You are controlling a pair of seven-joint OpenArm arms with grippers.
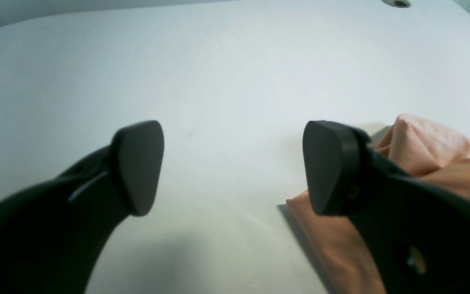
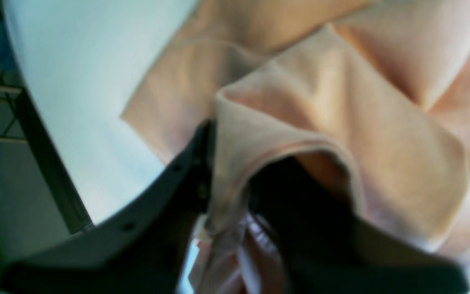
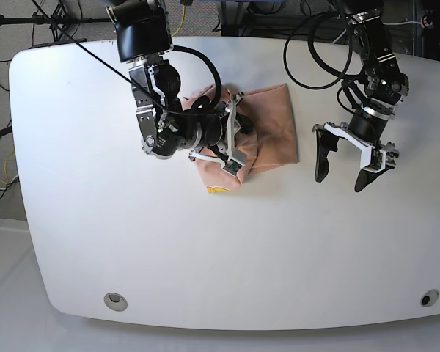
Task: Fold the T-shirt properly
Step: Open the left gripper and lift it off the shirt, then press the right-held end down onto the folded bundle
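Left fingers (image 3: 345, 167) spread wide, holding nothing, hovering over bare worktop (image 3: 95, 183) just beside the T-shirt (image 3: 268, 121), off its edge on the side away from the right arm. Right fingers (image 3: 235, 136) hold part of the T-shirt up off the worktop, with a hemmed fold of cloth (image 2: 300, 134) draped over and between them; they are nearly closed, gripping it. T-shirt lies bunched, partly folded, mid-worktop toward the far edge; small yellow print (image 3: 217, 190) shows at its near edge.

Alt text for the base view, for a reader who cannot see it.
A peach T-shirt, partly folded, lies on a white table. The right gripper is at its bunched edge; the left gripper hangs open beside it, holding nothing.
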